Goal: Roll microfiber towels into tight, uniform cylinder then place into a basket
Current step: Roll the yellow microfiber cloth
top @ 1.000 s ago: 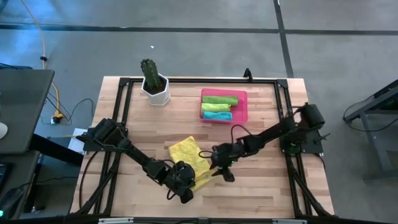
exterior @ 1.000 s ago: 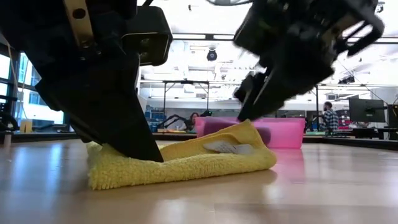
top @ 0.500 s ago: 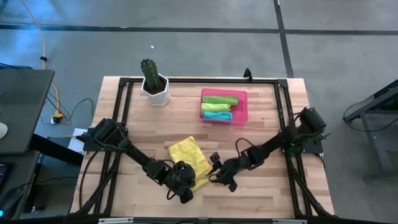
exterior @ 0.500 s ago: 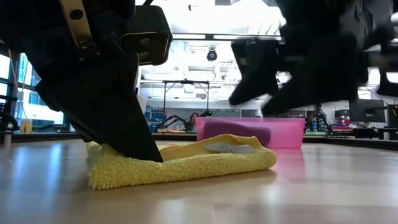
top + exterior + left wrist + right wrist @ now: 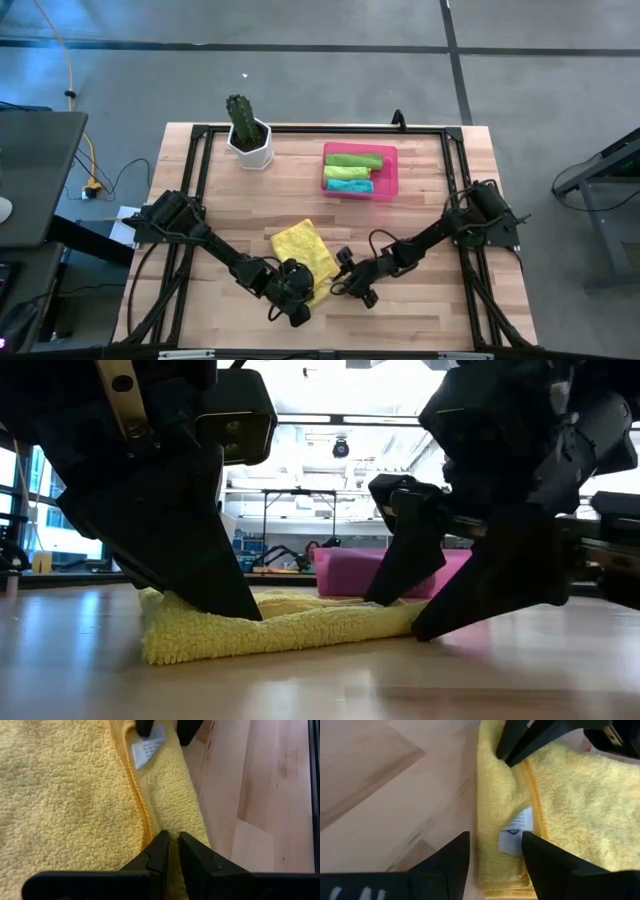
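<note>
While the left gripper [image 5: 170, 851] pinches the folded near edge of the yellow towel [image 5: 303, 248] on the worktop [image 5: 420, 230], the right gripper [image 5: 494, 851], fingers spread, straddles the same fold. Soft and limp, the towel likely wants gripping at that doubled edge.

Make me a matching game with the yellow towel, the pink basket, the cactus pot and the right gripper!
Things:
1. yellow towel
2. pink basket
3. cactus pot
4. right gripper

Places or states:
A. holds rolled green and blue towels
B. open, fingers down astride the towel's folded edge
C. stands at the table's far edge
D. lies partly folded, pinched by the left gripper

Pairs: 1-D, 2-A, 3-C, 4-B
</note>
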{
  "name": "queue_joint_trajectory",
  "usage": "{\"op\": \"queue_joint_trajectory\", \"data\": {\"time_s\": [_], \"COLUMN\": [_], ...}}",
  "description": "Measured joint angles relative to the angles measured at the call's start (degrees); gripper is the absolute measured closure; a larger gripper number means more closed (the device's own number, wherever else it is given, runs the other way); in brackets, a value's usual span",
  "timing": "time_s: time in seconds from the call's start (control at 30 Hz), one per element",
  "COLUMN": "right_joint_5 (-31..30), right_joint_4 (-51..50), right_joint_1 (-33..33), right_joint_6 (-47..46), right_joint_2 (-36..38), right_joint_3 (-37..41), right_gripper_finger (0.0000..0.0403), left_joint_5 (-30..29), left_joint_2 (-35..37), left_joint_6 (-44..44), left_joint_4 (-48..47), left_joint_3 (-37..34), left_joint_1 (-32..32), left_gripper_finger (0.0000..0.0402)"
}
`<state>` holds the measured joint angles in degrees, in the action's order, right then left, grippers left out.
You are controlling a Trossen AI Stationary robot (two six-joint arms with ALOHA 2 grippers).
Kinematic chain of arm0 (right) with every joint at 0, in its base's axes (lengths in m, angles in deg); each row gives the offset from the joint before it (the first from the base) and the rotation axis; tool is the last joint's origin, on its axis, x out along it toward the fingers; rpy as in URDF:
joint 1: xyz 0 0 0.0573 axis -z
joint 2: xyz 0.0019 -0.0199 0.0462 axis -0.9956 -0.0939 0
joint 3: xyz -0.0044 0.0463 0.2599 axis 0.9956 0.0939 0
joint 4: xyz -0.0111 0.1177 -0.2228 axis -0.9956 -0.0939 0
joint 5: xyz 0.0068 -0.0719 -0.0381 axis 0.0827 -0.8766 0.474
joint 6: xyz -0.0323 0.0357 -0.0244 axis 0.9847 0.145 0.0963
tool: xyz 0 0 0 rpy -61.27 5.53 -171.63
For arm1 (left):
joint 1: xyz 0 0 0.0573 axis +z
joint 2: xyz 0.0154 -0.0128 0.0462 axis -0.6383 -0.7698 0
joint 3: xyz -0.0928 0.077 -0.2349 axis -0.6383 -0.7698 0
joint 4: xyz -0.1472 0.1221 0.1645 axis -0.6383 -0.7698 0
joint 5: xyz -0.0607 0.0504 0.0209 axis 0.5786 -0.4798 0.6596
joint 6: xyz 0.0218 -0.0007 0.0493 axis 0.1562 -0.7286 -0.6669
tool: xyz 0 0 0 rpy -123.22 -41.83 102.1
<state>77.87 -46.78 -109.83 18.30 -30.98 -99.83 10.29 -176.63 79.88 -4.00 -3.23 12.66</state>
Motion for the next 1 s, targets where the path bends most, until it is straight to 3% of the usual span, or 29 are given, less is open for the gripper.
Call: {"op": "queue_joint_trajectory", "data": {"time_s": [0.17, 0.57, 1.0], "right_joint_5": [-0.64, 1.15, 5.43], "right_joint_4": [-0.55, -2.39, -4.44], "right_joint_1": [0.12, 1.20, 1.92], "right_joint_6": [-0.44, -13.65, -20.83], "right_joint_2": [-0.03, -0.78, -0.86], "right_joint_3": [-0.02, -0.11, -0.07], "right_gripper_finger": [0.0231, 0.0239, 0.0396], "left_joint_5": [0.49, 3.62, 8.75], "left_joint_2": [0.00, -0.20, 1.55], "left_joint_6": [0.00, 0.03, -0.91], "left_joint_4": [0.03, 2.79, 4.56], "left_joint_3": [-0.02, -0.09, -0.24], "left_joint_1": [0.02, 0.07, -0.02], "left_gripper_finger": [0.0362, 0.0362, 0.0362]}}
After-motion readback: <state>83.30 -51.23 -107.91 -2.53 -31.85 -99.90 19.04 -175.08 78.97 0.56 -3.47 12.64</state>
